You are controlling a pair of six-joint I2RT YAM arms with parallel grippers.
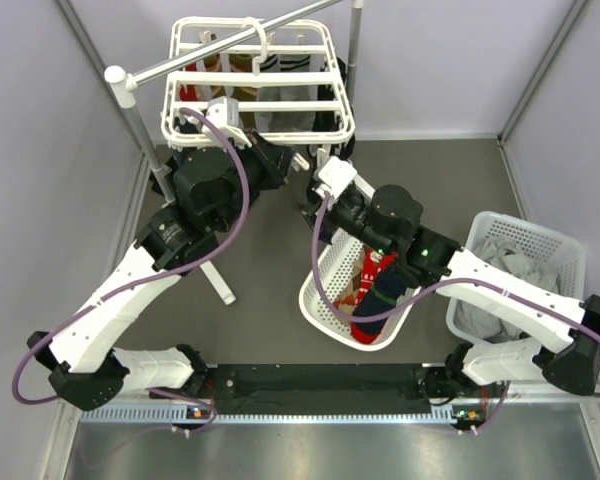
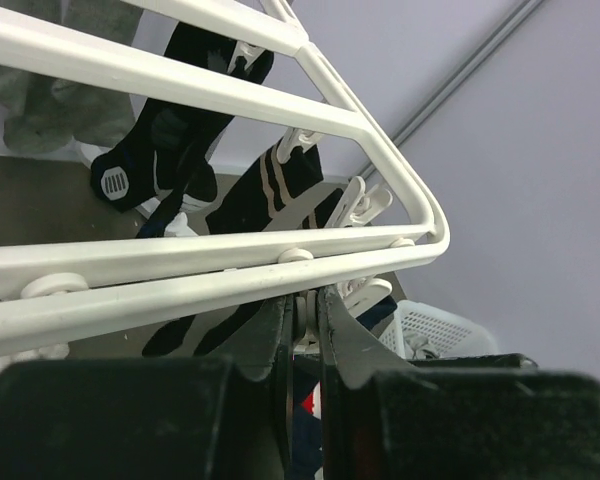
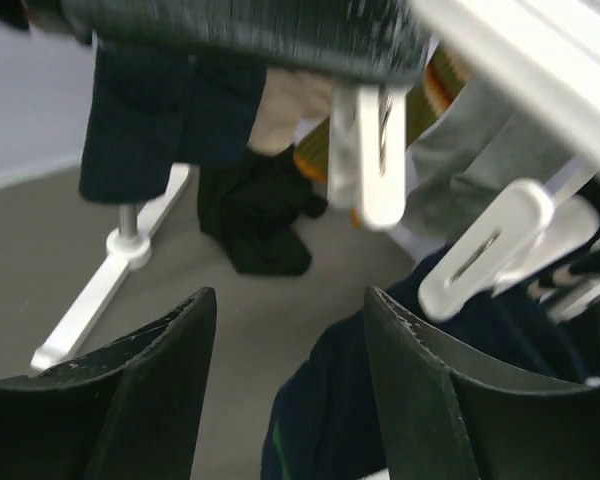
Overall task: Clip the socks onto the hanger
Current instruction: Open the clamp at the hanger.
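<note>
- left gripper (image 2: 305, 300): jaws pinched almost shut on a clip (image 2: 304, 318) under the near edge of the hanger (image 1: 280, 105). Likely reason: squeezing the clip's tail opens its mouth so a sock can go in.
- right gripper (image 3: 290, 300): jaws wide apart and gripping nothing I can see. A navy sock (image 3: 330, 420) sits low in the gap; can't tell if it touches either finger. The view is blurred.
- The right wrist is tucked under the hanger's right corner, just below a row of hanging white clips (image 3: 380, 160). That puts it in position to feed the sock up to the clip the left gripper is working.
- The hanger hangs by its hook from a grey rail (image 1: 230, 45), so its clips dangle free. That's probably why it takes one arm to hold a clip open while the other brings the cloth.
- Already on the hanger: several socks, including dark ones with tan stripes (image 2: 270, 200).
- Still to clip: red and navy socks (image 1: 375, 295) in the tilted basket (image 1: 308, 297) between the arms, close under the right arm.
- A second basket (image 1: 570, 250) at far right holds grey and white cloth.
- Risk: the clip slipping out of the pinch before the sock is seated.
</note>
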